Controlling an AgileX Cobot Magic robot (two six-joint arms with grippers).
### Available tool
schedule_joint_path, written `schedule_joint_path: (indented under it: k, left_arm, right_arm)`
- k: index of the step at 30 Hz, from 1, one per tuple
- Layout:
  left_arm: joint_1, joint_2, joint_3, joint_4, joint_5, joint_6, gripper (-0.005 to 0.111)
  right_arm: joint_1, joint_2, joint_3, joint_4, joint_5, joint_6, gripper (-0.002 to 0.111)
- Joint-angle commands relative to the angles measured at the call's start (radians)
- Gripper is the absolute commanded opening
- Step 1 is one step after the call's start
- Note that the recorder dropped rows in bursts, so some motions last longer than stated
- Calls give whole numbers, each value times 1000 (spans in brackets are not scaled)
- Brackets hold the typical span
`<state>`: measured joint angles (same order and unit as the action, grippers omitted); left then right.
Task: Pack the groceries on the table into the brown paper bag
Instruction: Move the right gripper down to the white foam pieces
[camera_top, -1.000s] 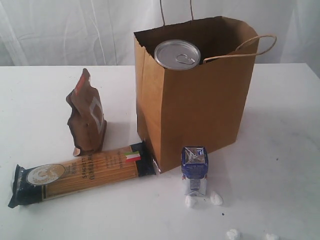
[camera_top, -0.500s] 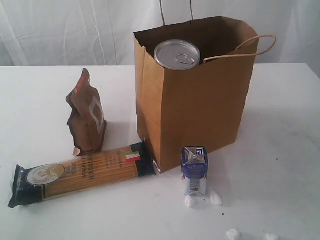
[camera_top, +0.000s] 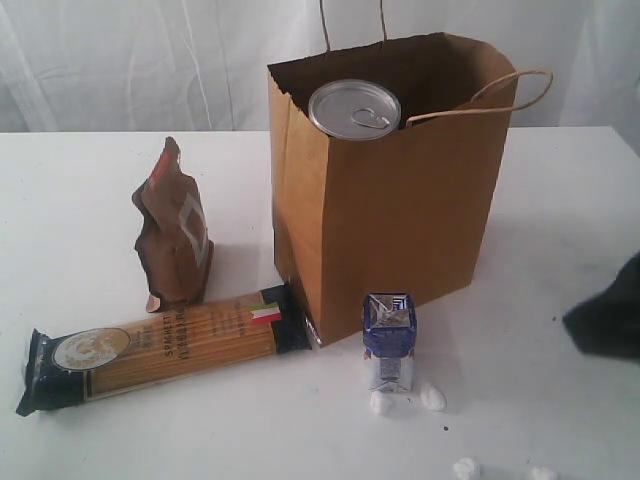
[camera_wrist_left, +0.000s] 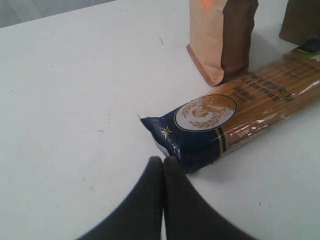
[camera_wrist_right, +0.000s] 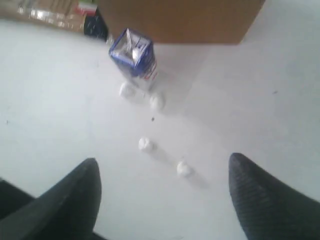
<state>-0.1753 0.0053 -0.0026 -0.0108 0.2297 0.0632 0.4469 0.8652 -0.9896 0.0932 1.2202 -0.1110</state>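
The brown paper bag stands upright at the middle of the table, with a silver pull-tab can showing inside its rim. In front of the bag stands a small blue carton, also seen from the right wrist. A spaghetti packet lies flat at the front left, and a brown pouch stands behind it. My left gripper is shut and empty, its tips well above the table and back from the spaghetti packet. My right gripper is open above the table, well back from the carton.
Small white crumbs lie on the table by the carton and toward the front right edge; two crumbs sit between the carton and my right gripper. A dark part of the right arm shows at the right edge.
The right arm has come into the exterior view at the right edge. Bag, can, carton, pouch and spaghetti packet have not moved.
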Motion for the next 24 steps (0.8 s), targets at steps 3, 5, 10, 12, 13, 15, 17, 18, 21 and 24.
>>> schedule_joint_path:
  k: [3, 5, 10, 12, 13, 15, 17, 18, 21, 24]
  left_arm:
    - [4, -5, 3, -2, 3, -2, 0]
    - [4, -5, 3, -2, 3, -2, 0]
    - [4, -5, 3, -2, 3, -2, 0]
    - [4, -5, 3, -2, 3, -2, 0]
    - [4, -5, 3, -2, 3, -2, 0]
    - [4, -5, 3, -2, 3, -2, 0]
    - [4, -5, 3, -2, 3, -2, 0]
    - [4, -5, 3, -2, 3, -2, 0]
    - [4, -5, 3, -2, 3, -2, 0]
    - [4, -5, 3, -2, 3, -2, 0]
  right_arm:
    - [-8, 15, 176, 107, -173, -129, 66]
    - [-8, 33, 210, 123, -231, -160, 66]
    - [6, 87, 268, 147, -341, -249, 74]
    - [21, 107, 280, 147, -379, -268, 76]
    - [30, 118, 287, 147, -398, -281, 77]
    - [42, 136, 297, 143, -437, -281, 77]
    - [42, 157, 310, 141, -446, -281, 77]
    - [42, 176, 327, 138, -442, -276, 77]
    - [42, 212, 369, 134, -438, -253, 75]
    - [42, 245, 425, 93, -436, -234, 72]
